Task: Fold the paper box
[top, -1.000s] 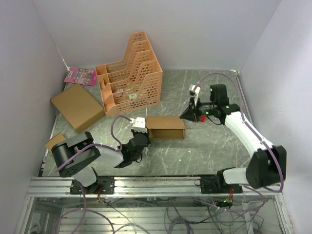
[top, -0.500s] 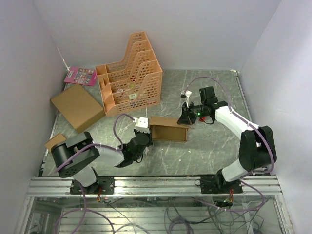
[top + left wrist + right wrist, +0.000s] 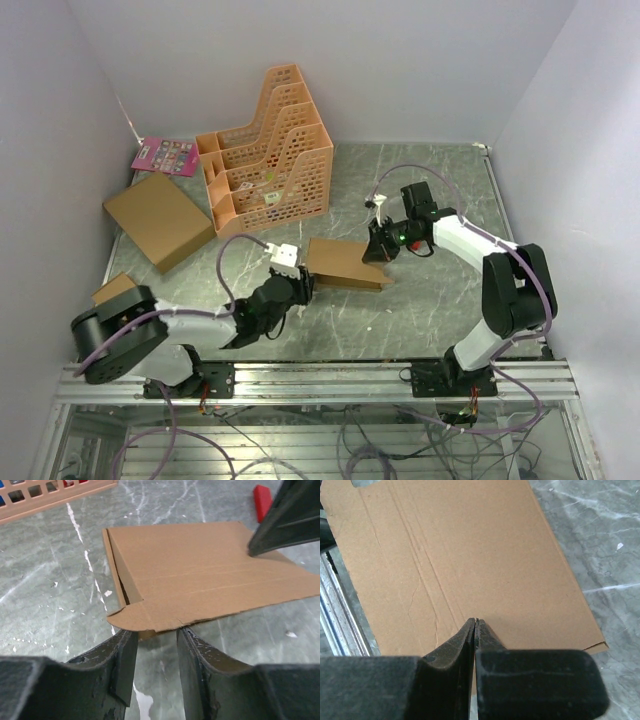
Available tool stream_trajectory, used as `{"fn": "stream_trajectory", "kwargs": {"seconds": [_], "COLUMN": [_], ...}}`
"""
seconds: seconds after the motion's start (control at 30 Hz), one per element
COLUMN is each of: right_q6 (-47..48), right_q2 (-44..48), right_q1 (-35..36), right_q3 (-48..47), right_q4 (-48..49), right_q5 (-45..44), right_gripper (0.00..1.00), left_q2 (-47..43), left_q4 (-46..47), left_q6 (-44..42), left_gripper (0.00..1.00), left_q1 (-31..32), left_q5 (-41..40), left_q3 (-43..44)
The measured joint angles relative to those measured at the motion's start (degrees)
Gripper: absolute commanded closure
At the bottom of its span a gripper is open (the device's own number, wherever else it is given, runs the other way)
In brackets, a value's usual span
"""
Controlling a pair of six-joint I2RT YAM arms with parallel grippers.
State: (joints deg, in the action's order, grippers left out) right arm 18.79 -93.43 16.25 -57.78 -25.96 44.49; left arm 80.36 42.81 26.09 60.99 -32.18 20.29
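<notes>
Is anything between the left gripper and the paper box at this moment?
Nothing visible. The open left gripper sits at the near edge of the paper box. The shut right gripper tips meet its top.

Three brown cardboard boxes are in view: the paper box [image 3: 345, 262] at the centre, a larger flat box [image 3: 158, 220] at the left and a smaller box [image 3: 113, 290] at the lower left. There is one peach slotted file rack [image 3: 265, 150], one pink packet [image 3: 165, 155] at the upper left and one small red object [image 3: 261, 501]. The grippers number two, the left gripper [image 3: 152, 640] and the right gripper [image 3: 475, 622].
</notes>
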Motion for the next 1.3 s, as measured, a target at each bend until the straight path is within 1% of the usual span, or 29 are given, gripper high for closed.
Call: {"fn": "stream_trajectory", "kwargs": {"seconds": [0.07,0.13,0.27,0.3,0.37,0.43,0.47,0.53,0.63,0.67,0.77,0.87,0.97,1.3], "right_q6": [0.13,0.31,0.55,0.61,0.74,0.83,0.96,1.2,1.49,1.55,1.64,1.68,1.81,2.47], "right_q2": [-0.52,-1.09,-1.75,-1.84,-1.88,-1.88,-1.92,-2.05,-2.47,-2.62,-2.84,-2.84,-2.89,-4.17], "right_q1": [0.2,0.35,0.44,0.48,0.48,0.55,0.59,0.63,0.66,0.66,0.66,0.66,0.66,0.66], "right_q3": [-0.02,-0.02,0.0,0.0,0.0,-0.02,0.0,0.0,0.0,0.0,0.0,0.0,0.0,0.0], "right_q4": [-0.26,-0.46,-0.83,-0.94,-0.96,-0.96,-0.98,-1.07,-1.25,-1.31,-1.36,-1.4,-1.42,-2.25], "right_q5": [-0.28,-0.48,-1.01,-1.09,-1.2,-1.33,-1.42,-1.51,-1.68,-1.68,-1.79,-1.86,-1.88,-2.08], "right_gripper": [0.98,0.98,0.97,0.97,0.97,0.97,0.97,0.97,0.97,0.97,0.96,0.96,0.96,0.95], "left_q2": [-4.17,-10.58,-25.57,-29.83,-34.58,-36.33,-35.85,-32.39,-22.88,-19.32,-9.51,-2.45,2.23,8.24], "left_q4": [-2.43,-6.38,-15.96,-18.51,-22.4,-26.45,-28.13,-30.1,-31.15,-31.21,-31.69,-32.35,-32.39,-29.53], "left_q6": [0.42,1.44,2.8,2.99,3.3,3.34,3.32,3.28,3.02,3.02,3.13,3.48,3.87,5.03], "left_gripper": [0.51,0.5,0.43,0.43,0.45,0.48,0.51,0.63,0.71,0.72,0.78,0.81,0.81,0.82], "left_q1": [0.0,0.02,0.02,0.02,0.02,-0.39,-0.9,-2.36,-6.1,-7.26,-10.69,-12.94,-14.25,-16.11], "left_q5": [1.97,4.55,9.42,10.23,10.73,10.88,11.3,13.07,17.92,19.65,24.72,28.65,31.3,34.8], "left_q3": [-1.14,-2.36,-2.47,-2.21,-1.09,1.68,3.78,8.02,14.58,16.04,18.16,18.23,18.23,17.81]}}
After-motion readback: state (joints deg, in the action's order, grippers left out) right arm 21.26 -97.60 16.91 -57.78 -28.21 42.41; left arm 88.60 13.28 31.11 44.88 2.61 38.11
